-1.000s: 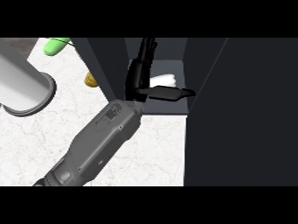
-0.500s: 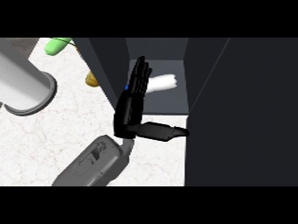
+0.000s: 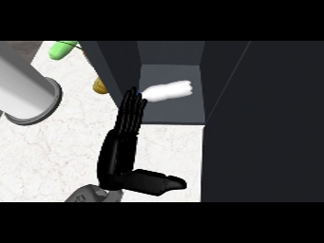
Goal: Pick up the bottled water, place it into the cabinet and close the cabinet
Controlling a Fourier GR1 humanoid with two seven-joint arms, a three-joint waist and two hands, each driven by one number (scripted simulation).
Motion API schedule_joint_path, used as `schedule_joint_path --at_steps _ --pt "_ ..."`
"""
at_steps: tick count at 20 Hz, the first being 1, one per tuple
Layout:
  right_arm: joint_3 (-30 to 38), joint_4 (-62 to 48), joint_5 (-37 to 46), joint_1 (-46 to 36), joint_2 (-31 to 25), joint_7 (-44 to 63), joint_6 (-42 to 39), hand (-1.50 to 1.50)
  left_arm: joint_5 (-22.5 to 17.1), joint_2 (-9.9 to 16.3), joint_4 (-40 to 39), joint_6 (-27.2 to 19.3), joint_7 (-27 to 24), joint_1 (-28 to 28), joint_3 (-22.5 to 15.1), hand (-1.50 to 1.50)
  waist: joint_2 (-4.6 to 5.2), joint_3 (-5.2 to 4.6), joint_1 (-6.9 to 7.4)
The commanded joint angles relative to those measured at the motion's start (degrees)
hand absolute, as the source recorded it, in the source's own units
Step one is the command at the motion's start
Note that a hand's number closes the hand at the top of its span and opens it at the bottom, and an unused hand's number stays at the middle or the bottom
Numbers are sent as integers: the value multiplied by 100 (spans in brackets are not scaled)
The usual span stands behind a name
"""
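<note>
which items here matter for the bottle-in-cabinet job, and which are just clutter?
Job: bottle, lying inside the cabinet; cabinet door, open; hand, open.
Clutter: grey cylinder, green item, yellow item.

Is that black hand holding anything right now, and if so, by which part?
Nothing is held. The hand is open, fingers straight, their tips beside the cap end of the bottled water, which lies on its side inside the cabinet.

counter (image 3: 45,147): white marble | on it: grey cylinder (image 3: 17,90), green item (image 3: 62,49) | cabinet shelf (image 3: 171,111): bottled water (image 3: 168,90)
</note>
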State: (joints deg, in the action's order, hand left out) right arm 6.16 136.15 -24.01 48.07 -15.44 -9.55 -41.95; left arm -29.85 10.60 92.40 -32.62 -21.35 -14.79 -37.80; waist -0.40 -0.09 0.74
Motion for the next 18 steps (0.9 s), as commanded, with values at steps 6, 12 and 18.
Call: schedule_joint_path --at_steps 6,12,18 --pt "-1128 1461 628 373 -108 777 -25 150 35 702 1154 121 -258 1353 -52 -150 -2 -13 -8" --pt "-1958 1599 1178 156 39 944 85 150 -28 1109 1589 332 -411 1835 115 -150 -29 -30 -29" --pt "-2871 1341 1735 -360 243 1367 343 150 -207 1326 1853 513 -666 2325 405 -150 -39 -32 -18"
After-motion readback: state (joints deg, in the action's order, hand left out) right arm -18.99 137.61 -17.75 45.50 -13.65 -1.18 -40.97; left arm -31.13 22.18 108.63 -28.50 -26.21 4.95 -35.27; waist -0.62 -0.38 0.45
